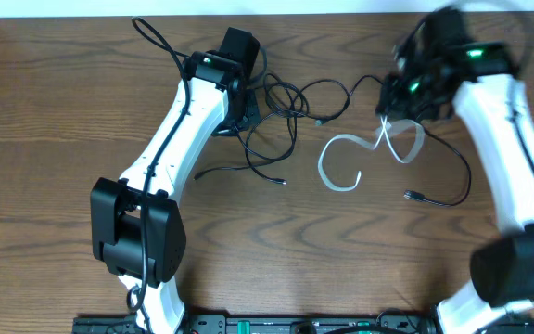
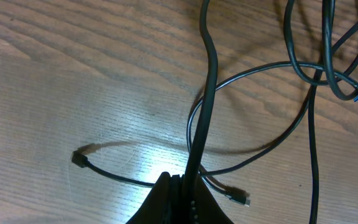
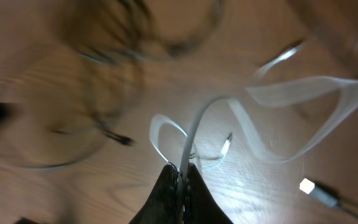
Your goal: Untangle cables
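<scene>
Black cables (image 1: pixel 281 97) lie looped and crossed at the table's back middle, with loose plug ends toward the front (image 1: pixel 282 182). My left gripper (image 1: pixel 239 116) is shut on one black cable (image 2: pixel 207 93), which runs up from the jaws (image 2: pixel 188 183). A white flat cable (image 1: pixel 341 153) curls right of centre. My right gripper (image 1: pixel 399 102) is shut on the white cable (image 3: pixel 194 134), which rises from the jaws (image 3: pixel 182 174); that view is blurred. Another black cable ends in a plug (image 1: pixel 412 195) at the right.
The wooden table (image 1: pixel 276 250) carries loose black cables near the back (image 1: pixel 156 37). A small white plug (image 3: pixel 307 185) shows in the right wrist view. A black bar (image 1: pixel 248 325) runs along the front edge.
</scene>
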You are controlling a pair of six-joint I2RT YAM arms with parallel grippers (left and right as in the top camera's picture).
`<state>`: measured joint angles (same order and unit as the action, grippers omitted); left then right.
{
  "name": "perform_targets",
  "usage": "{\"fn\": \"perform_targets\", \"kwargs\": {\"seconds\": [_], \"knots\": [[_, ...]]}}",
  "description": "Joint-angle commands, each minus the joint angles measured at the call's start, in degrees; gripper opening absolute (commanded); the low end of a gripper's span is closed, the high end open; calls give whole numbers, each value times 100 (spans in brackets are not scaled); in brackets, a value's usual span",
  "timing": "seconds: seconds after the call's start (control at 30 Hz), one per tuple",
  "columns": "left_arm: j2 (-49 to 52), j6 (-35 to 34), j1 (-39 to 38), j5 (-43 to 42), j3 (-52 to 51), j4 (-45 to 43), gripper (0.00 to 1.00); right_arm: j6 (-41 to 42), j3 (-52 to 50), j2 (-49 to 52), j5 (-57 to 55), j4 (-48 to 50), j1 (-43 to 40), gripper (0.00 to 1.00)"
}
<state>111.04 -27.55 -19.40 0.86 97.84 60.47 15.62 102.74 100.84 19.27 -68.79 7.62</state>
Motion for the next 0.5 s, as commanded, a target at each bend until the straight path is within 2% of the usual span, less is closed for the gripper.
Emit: {"fn": "perform_targets", "kwargs": {"seconds": [0.0,0.17,0.33,0.47], "knots": [[83,52,4,133,-13,35,8,-208,769,-658,162,-70,-94,1],[83,50,4,133,-13,35,8,-114,1484,-1134,-450,243,-420,1],[83,50,4,133,-13,33,8,-105,1716,-1193,-387,1189,-1108,1],[83,50,4,133,-13,33,8,-87,1718,-1123,72,1572,-1668,1]]}}
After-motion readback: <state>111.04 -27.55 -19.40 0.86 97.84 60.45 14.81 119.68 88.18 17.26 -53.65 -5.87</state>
